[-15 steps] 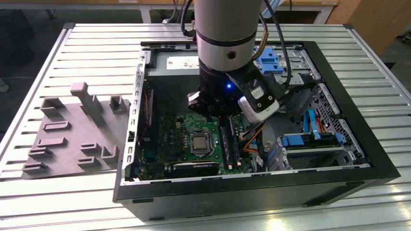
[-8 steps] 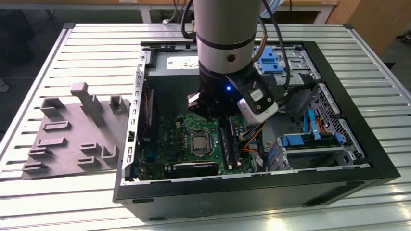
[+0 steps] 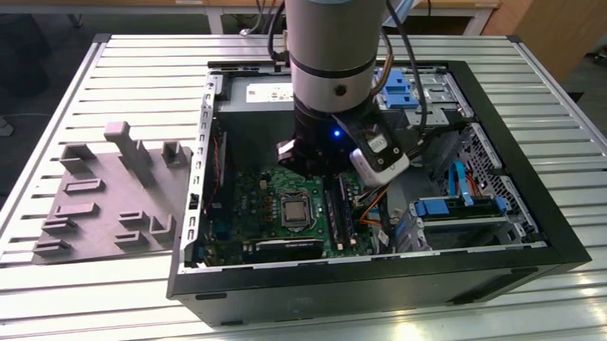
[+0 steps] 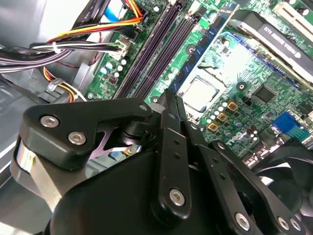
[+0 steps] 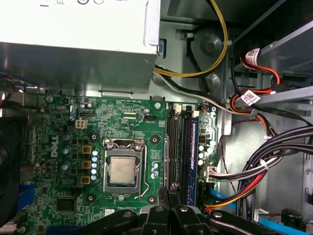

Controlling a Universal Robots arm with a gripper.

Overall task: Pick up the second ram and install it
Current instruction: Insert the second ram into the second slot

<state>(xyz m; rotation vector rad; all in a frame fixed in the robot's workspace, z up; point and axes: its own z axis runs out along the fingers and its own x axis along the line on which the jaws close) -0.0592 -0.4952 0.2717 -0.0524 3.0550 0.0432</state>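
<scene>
Pincer: gripper (image 5: 169, 193) fingers pressed together, nothing seen between them, close above the slots (image 5: 172, 147).
Risk: an off-line push could bend the seated ram (image 5: 192, 156).

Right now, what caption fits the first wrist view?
Gripper over the memory slots, beside the processor on the green board.

Silver-grey arm (image 3: 332, 42), blue-lit black wrist (image 3: 323, 138), white camera (image 3: 382, 154), black screw-studded gripper (image 4: 172, 100)
</scene>
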